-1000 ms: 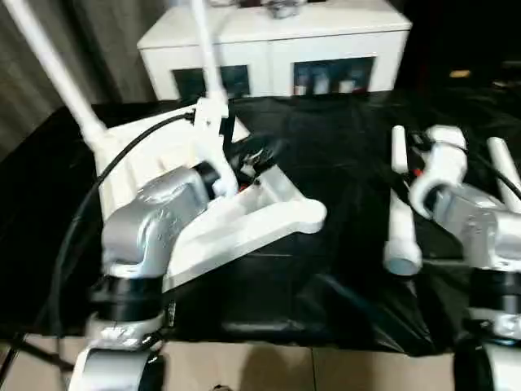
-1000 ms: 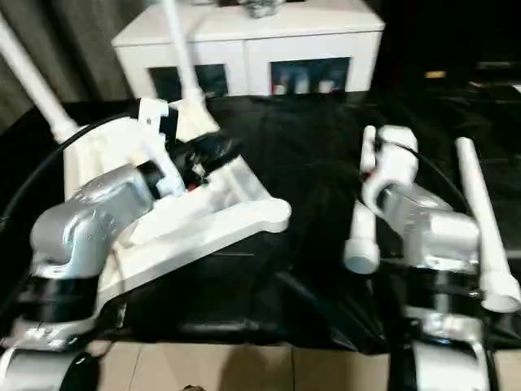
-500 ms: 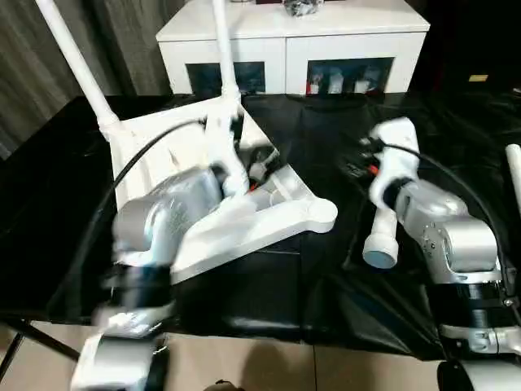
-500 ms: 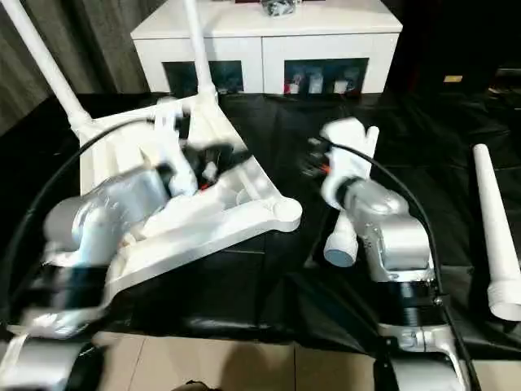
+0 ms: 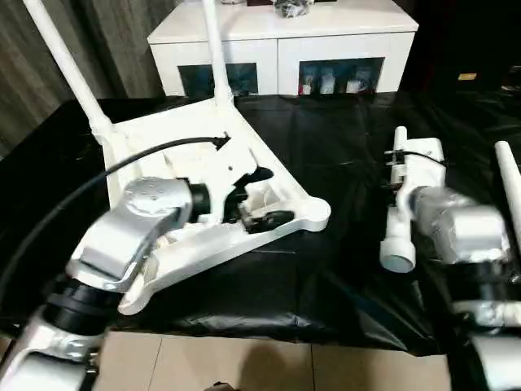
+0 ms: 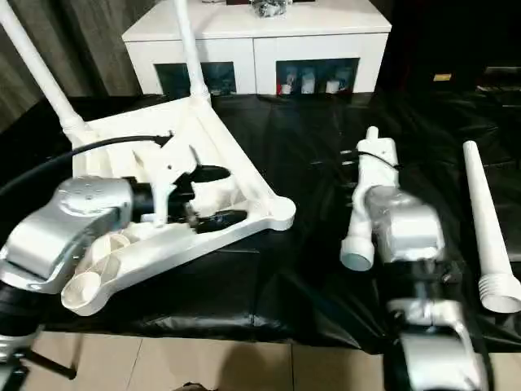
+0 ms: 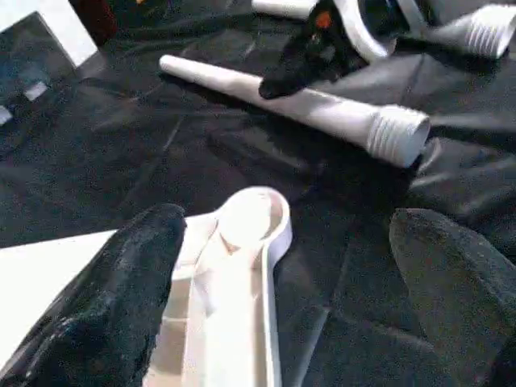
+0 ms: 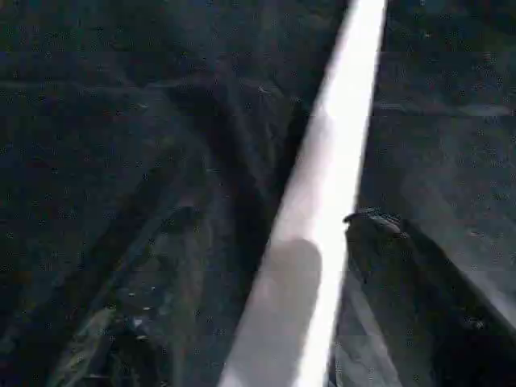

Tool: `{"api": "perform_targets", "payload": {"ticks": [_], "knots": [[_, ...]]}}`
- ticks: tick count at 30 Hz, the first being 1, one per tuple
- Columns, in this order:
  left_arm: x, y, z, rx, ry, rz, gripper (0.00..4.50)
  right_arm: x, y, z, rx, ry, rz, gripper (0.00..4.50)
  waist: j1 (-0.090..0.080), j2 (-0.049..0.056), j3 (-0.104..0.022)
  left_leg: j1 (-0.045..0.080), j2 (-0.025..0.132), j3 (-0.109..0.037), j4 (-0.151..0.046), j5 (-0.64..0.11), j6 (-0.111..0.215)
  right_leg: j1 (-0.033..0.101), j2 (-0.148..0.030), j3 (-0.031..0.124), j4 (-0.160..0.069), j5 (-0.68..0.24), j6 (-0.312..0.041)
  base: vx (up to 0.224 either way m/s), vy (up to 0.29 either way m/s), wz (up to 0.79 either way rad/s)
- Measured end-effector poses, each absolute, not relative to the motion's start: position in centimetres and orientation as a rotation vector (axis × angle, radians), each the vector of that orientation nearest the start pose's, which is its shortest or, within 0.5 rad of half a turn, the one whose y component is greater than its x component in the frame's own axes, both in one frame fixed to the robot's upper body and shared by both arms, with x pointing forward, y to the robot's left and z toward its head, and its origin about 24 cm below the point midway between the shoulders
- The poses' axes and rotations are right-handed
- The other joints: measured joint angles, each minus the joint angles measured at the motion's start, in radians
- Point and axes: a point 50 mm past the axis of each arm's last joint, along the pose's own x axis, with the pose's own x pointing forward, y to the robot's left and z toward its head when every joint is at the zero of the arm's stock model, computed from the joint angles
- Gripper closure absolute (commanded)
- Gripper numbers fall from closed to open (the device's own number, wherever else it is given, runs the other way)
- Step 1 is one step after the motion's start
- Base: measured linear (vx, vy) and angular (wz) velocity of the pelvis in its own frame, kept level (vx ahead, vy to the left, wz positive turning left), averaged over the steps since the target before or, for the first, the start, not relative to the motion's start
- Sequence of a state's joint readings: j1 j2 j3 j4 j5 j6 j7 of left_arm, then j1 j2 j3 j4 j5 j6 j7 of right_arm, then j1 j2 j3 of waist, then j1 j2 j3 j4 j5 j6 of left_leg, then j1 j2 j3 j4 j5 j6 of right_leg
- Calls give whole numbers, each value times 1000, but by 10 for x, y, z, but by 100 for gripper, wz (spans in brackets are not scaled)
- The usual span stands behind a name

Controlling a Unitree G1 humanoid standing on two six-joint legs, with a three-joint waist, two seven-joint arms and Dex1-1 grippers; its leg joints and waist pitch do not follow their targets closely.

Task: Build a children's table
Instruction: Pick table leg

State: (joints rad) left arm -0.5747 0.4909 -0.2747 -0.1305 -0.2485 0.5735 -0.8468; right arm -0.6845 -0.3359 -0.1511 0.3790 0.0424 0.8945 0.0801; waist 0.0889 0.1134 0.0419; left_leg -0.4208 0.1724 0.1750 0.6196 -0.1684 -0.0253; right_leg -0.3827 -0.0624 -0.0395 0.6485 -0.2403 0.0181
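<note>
Left gripper [image 5: 262, 197] lined up on an empty corner socket [image 7: 254, 218]; two legs not yet fitted.

Near to far: the children's table [image 5: 163, 147] lies upside down on the left half of the black cloth [image 5: 326, 163], one empty corner close to the cloth's near edge. Your left gripper sat higher over the ribbed underside a second ago; now it is lower, fingers spread wide either side of the corner socket pointing at mid-cloth, gripping nothing. So that socket looks like the next target. Toward the right edge, a loose leg [image 5: 399, 236] lies flat, roughly where it was. Your right gripper [image 7: 294, 68] rests right on it; can't tell if it's pinching. A second loose leg [image 6: 486, 228] lies beside the right edge. Two fitted legs [image 5: 65, 65] stand up at the far corners. Half done, by my read.
</note>
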Motion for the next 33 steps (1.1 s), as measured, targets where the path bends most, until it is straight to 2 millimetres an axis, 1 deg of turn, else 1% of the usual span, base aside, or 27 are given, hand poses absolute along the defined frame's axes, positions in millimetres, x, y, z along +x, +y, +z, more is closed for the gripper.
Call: {"api": "perform_targets", "payload": {"ticks": [4, 10, 11, 12, 15, 17, 19, 20, 21, 22, 24, 25, 29, 33], "knots": [[296, 104, 153, 397, 152, -1166, 0, 349, -228, 91, -87, 696, -130, 130, 0, 0, 0, 0, 0, 0, 0, 0, 0, 0, 0, 0, 0, 0, 0, 0, 0, 0], [291, 103, 157, 412, 138, -1208, 0, 341, -231, 80, -40, 809, -109, 130, 0, 0, 0, 0, 0, 0, 0, 0, 0, 0, 0, 0, 0, 0, 0, 0, 0, 0], [290, 102, 158, 408, 134, -1216, 0, 341, -231, 79, -37, 813, -107, 130, 0, 0, 0, 0, 0, 0, 0, 0, 0, 0, 0, 0, 0, 0, 0, 0, 0, 0], [290, 102, 159, 407, 131, -1220, 0, 341, -231, 79, -35, 816, -106, 155, 0, 0, 0, 0, 0, 0, 0, 0, 0, 0, 0, 0, 0, 0, 0, 0, 0, 0], [289, 101, 158, 401, 134, -1229, 0, 341, -230, 79, -27, 822, -101, 169, 1, -1, -1, 1, 0, 0, 0, 1, -1, 0, 0, 0, 1, 1, -1, 0, 0, 0], [288, 101, 158, 397, 140, -1241, 0, 340, -232, 78, -14, 829, -105, 198, 1, -1, -1, 1, 0, 0, 0, 1, -1, 0, 0, 0, 1, 1, -1, 0, 0, 0], [287, 101, 157, 394, 146, -1248, 0, 340, -233, 78, -2, 834, -108, 214, 1, -2, -1, 1, 0, 0, 0, 1, -1, 1, 0, 0, 1, 1, -1, 0, 0, 0], [287, 101, 158, 394, 146, -1251, 0, 339, -233, 78, 1, 835, -106, 214, 1, -2, -1, 1, 0, 0, 0, 1, -1, 1, 0, 0, 1, 1, -1, 0, 0, 0], [286, 100, 159, 392, 143, -1255, 0, 339, -233, 78, 1, 836, -106, 234, 1, -2, -1, 1, 0, 0, 0, 1, -1, 1, 0, 0, 1, 1, -1, 0, 0, 0], [285, 100, 159, 394, 138, -1259, 0, 339, -233, 78, 1, 836, -106, 241, 1, -2, -1, 1, 0, 0, 0, 1, -1, 1, 0, 0, 1, 1, -1, 0, 0, 0], [285, 100, 160, 394, 137, -1260, 0, 339, -233, 78, 4, 836, -108, 245, 1, -2, -1, 1, 0, 0, 0, 1, -1, 1, 0, 0, 1, 2, -1, 0, 0, 0], [285, 100, 160, 394, 137, -1260, 0, 339, -234, 78, 13, 835, -110, 256, 1, -2, -1, 1, 0, 0, 0, 1, -1, 1, 0, 0, 1, 2, -1, 0, 0, 0], [287, 99, 162, 374, 117, -1240, 0, 339, -236, 78, 54, 827, -119, 265, 1, -2, -1, 1, 0, 0, 1, 1, -1, 1, 0, 0, 1, 2, -1, 0, 0, 0], [301, 96, 171, 263, 45, -1119, 0, 345, -231, 84, 121, 719, -76, 268, 0, -3, -1, 1, 0, 1, 1, 2, 0, 0, 0, 1, 1, 4, 0, 0, 0, 0]]}}
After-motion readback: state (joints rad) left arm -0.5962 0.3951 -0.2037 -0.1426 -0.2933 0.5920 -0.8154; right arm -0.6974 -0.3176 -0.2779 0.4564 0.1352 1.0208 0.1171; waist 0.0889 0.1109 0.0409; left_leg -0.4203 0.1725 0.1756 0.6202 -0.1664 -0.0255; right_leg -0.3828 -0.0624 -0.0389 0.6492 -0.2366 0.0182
